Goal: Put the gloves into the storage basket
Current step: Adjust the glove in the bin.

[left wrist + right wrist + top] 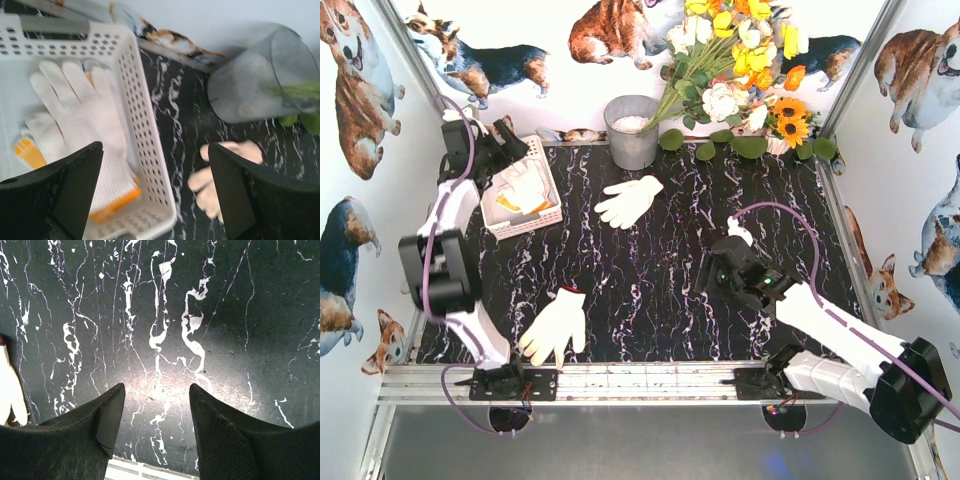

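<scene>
At the rear left of the tabletop, the storage basket is seen with the left arm reached over it. The left jaws are spread wide above the basket's right wall, and nothing is held between them. Inside the basket, in the left wrist view, a white glove with an orange cuff is laid flat with its fingers towards the far wall. Beside it, part of another glove with orange-yellow fingertips is seen.

Two more white gloves are left on the tabletop. One lies just right of the basket and in front of the grey bucket. The other, with a dark red edge at the cuff, lies near the front edge by the left arm's base. Flowers are stood at the rear right.

The right arm is held low over bare tabletop on the right side, apart from the gloves. The right jaws are parted to a middling width, and nothing is gripped between them.
</scene>
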`<state>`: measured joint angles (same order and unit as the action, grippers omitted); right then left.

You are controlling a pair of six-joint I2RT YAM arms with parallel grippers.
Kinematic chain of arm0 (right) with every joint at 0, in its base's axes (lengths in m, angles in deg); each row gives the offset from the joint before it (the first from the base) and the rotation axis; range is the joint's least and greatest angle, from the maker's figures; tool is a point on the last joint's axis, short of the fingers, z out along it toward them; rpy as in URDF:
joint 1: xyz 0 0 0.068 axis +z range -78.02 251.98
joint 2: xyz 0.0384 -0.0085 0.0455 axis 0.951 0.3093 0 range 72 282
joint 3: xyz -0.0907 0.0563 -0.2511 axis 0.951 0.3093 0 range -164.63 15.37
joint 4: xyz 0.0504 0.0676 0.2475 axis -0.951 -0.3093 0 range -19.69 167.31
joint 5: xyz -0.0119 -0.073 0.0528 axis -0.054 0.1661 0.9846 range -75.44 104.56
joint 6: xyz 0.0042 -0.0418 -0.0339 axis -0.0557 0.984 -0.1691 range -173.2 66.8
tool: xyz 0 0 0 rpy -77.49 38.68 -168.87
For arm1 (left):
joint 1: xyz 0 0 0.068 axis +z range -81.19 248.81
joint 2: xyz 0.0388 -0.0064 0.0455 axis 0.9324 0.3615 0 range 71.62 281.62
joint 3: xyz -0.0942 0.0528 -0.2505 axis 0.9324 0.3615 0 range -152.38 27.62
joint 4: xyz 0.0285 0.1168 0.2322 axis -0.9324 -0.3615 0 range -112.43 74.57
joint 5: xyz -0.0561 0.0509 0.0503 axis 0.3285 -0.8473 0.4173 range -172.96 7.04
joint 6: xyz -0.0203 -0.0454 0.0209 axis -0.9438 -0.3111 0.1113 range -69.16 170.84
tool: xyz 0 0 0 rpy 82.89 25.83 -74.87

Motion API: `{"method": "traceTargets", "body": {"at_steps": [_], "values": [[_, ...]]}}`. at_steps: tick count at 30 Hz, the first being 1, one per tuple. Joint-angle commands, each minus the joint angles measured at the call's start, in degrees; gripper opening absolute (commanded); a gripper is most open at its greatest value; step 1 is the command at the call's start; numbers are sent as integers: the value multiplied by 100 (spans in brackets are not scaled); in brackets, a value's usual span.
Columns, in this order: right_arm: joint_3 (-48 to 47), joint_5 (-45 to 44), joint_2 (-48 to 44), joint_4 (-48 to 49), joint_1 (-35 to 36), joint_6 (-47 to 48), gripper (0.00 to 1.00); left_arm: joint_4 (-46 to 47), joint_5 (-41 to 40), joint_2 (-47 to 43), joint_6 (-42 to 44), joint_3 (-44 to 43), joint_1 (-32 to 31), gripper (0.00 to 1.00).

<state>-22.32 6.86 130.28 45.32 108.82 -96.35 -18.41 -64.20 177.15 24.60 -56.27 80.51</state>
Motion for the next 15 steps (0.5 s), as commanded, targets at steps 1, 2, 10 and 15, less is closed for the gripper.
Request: {"method": "traceTargets", "body": {"at_steps": [1,2,10,15], "values": [[-205,-287,-350,-68,-58,308,57,-816,-418,-846,344,923,-399,79],[-185,-338,-424,-105,-69,355,57,-1055,-590,-1111,456,1150,-550,79],[25,-279,-636,-67,-290,457,59,-2969,-1804,-3257,137,2894,-1664,73],[150,-97,-433,193,-309,227,58,-3457,-1742,-3993,-670,3908,-2321,68]]}}
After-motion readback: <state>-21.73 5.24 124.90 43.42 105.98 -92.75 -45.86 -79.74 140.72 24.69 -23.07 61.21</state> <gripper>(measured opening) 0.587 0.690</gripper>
